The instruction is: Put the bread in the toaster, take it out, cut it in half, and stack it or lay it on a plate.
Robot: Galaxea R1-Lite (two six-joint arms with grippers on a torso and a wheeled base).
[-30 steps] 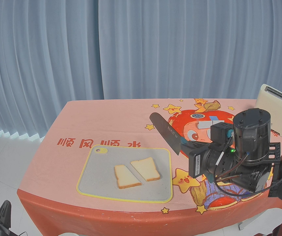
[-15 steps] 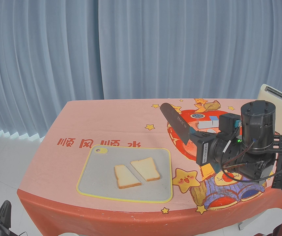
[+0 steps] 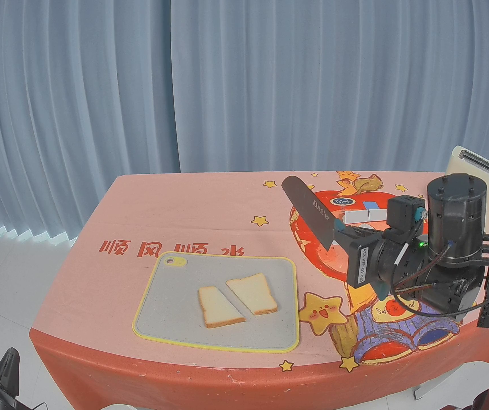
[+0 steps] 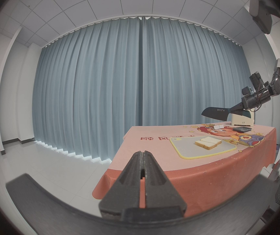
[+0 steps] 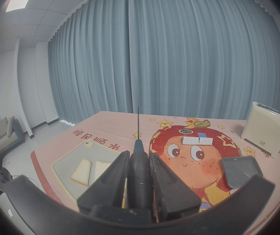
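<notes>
- The bread [image 3: 237, 306] is cut in two. The two halves lie flat, side by side with a thin gap between them, on the grey cutting board [image 3: 165, 308].
- The board sits on the pink desk [image 3: 199, 217], at about 8 o'clock from the right hand [image 3: 347, 240].
- The right hand is closed tight on the handle of a big dark knife [image 3: 308, 212]. The knife is up in the air, well apart from the bread. Its tip points to about 11 o'clock.
- The left hand [image 4: 142, 177] is low and off the desk, at about 8 o'clock from the board. Its two fingers are pressed together and it holds nothing.
- The toaster [image 3: 479, 189] stands at the desk's far corner, at about 2 o'clock from the right hand. A dark plate [image 5: 241, 171] lies near the toaster with nothing on it.
- I think the cutting step is done. The step now looks like putting the knife away.
- Next, the knife needs a safe spot on the desk, away from the bread and the plate. The right hand should lay it down flat and then let go.
- After that, a hand has to pick up each half gently, because bread is soft, and carry it over to the plate.
</notes>
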